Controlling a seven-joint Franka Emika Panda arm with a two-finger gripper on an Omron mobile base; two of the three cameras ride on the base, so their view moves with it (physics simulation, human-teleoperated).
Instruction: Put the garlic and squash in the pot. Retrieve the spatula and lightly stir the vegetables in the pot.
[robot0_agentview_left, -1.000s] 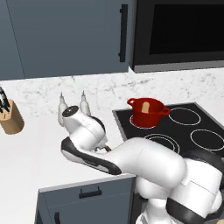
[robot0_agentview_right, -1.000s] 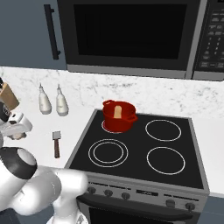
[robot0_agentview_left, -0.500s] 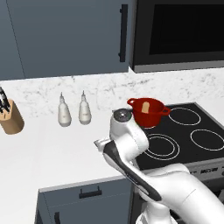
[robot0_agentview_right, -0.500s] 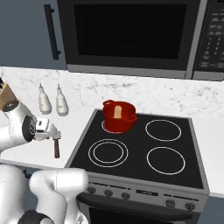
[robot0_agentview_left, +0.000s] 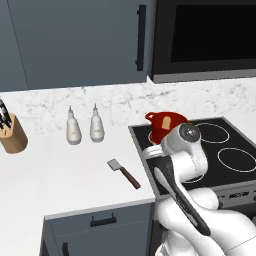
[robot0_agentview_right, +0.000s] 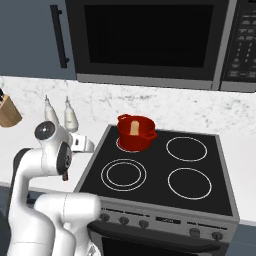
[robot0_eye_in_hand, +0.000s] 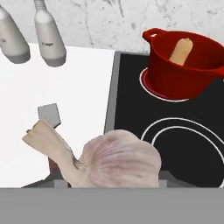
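Closest to the hand camera is the garlic, a pale pinkish bulb with a dry stalk that points to the left. It sits low in the hand view right at the gripper, whose fingers are hidden behind it, so the garlic looks held in the jaws, in the air over the edge between the counter and the stove. In the base views the bulb itself is too hidden to make out.

A little farther, on the white counter, lies the spatula with its grey square blade toward the wall and the brown handle toward the front edge (in the hand view only the blade and a bit of the handle are seen, beside the garlic stalk). It is just beside the left edge of the stove and touches nothing else.

Farther back, the red pot stands on the rear left burner. The squash is inside it, tilted, and its pale end shows inside the rim.

Behind the spatula, near the wall, two white bottles stand side by side, and a knife block is far to the left.
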